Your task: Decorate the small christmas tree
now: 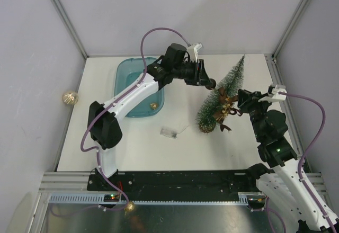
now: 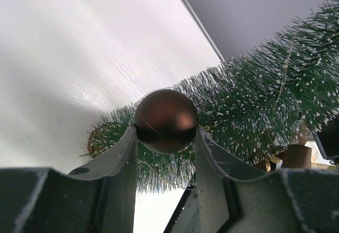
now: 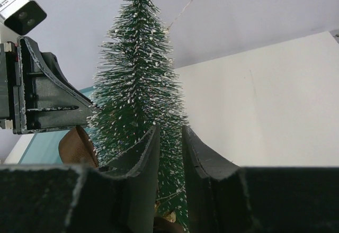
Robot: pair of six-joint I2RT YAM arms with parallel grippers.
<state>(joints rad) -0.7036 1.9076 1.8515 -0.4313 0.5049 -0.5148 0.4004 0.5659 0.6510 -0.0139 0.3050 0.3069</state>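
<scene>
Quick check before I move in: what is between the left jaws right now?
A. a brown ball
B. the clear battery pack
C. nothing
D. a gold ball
A: the left wrist view shows a glossy brown ball clamped between the jaws of the left gripper, right up against the tree.

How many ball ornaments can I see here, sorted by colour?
Brown ball ornament: 1
Gold ball ornaments: 3
Total: 4
</scene>
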